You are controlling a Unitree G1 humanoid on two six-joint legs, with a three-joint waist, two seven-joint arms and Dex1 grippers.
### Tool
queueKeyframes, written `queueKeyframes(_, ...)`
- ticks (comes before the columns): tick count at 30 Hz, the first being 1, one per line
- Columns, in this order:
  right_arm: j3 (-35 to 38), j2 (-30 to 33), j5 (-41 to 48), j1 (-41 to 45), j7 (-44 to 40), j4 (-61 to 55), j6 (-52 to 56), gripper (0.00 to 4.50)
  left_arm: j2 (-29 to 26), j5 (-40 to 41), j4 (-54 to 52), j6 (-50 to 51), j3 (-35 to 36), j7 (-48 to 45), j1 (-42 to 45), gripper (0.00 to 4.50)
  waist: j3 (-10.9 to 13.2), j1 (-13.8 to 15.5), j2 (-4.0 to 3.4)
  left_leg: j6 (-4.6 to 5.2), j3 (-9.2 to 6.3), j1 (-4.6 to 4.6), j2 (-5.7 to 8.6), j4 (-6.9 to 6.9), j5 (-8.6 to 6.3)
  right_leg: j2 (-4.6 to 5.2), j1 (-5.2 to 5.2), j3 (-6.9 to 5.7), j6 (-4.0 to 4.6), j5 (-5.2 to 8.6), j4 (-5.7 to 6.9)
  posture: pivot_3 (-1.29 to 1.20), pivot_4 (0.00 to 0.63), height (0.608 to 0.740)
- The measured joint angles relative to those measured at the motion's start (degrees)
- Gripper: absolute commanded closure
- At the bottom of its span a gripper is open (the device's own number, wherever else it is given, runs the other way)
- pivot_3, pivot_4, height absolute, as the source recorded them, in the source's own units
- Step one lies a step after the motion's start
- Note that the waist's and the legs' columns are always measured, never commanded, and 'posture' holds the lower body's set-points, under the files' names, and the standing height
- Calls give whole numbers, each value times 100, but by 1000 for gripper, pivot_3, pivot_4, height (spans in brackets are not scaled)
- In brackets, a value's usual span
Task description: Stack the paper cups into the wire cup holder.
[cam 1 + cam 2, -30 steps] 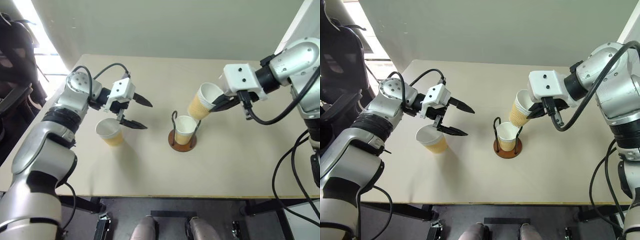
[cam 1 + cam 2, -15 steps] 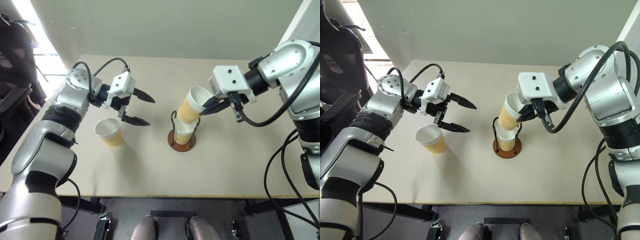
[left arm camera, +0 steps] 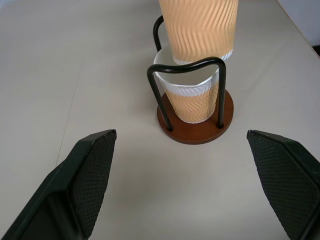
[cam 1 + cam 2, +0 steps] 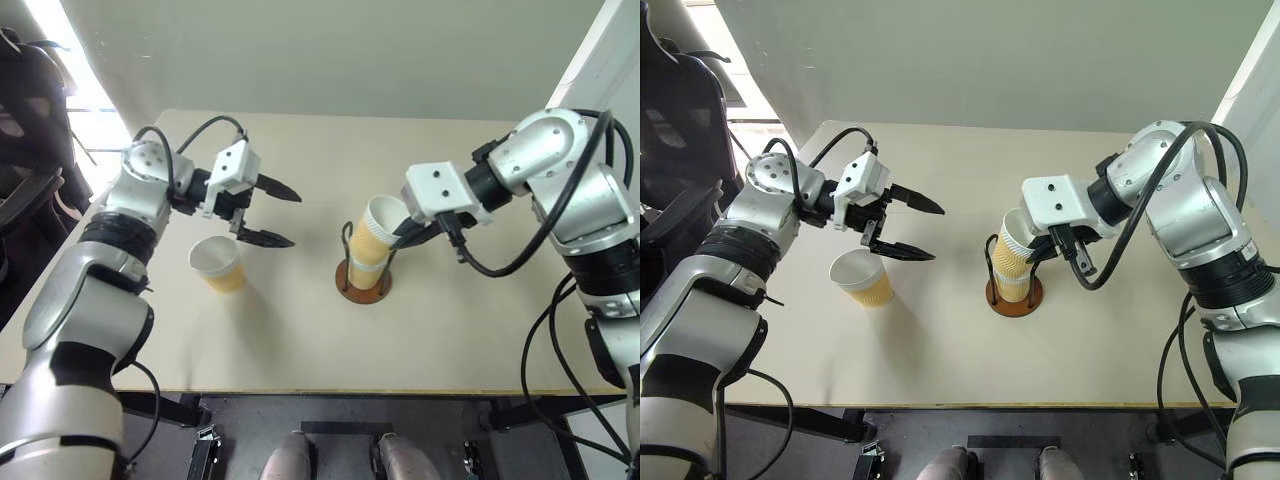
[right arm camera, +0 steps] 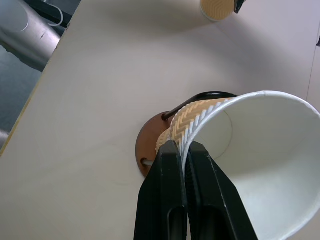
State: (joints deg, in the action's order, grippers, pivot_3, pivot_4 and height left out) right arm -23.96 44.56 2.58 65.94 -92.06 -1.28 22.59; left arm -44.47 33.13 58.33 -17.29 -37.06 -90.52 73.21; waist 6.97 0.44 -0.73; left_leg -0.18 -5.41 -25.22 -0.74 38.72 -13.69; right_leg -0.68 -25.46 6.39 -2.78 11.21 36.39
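Presently, the right gripper [image 5: 182, 150] is clamped on the rim wall of one paper cup [image 4: 375, 230], one finger inside and one outside, holding it tilted with its lower end entering the second cup [image 3: 192, 102], which stands upright between the black wire loops of the wire cup holder [image 4: 364, 280]. The holder sits near the middle of the table [image 4: 300, 340]. The left gripper [image 4: 268, 212] has its fingers spread wide and grips nothing; it hangs above the table, pointing toward the holder. The third cup [image 4: 218, 264] stands upright on the table just below and beside that gripper, well apart from the holder.
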Motion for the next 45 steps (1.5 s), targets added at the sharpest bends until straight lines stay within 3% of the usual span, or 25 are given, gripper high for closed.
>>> queueKeyframes(18,-8,-346,-344,296,-11,681,-583,4462,-96,13,-405,174,-16,-1,-101,0,0,-14,0,-4,0,0,0,-1,2,-1,-6,-1,6,4,11,0,150,740)
queueKeyframes(39,-410,74,-238,28,-22,376,-921,4462,-111,7,-401,196,-31,-2,-97,0,0,-18,0,-7,-1,0,0,-1,4,0,-7,-1,7,4,19,0,150,740)
queueKeyframes(42,-425,73,-284,3,-22,379,-1015,3889,-114,7,-401,196,-35,-2,-97,0,0,-18,0,-7,-1,0,0,-1,4,0,-7,-2,7,4,19,0,150,740)
queueKeyframes(45,-426,60,-285,-1,-22,382,-1045,2930,-116,7,-396,195,-39,-2,-97,0,0,-19,0,-7,-1,0,0,-1,4,-1,-7,-1,7,4,19,0,150,740)
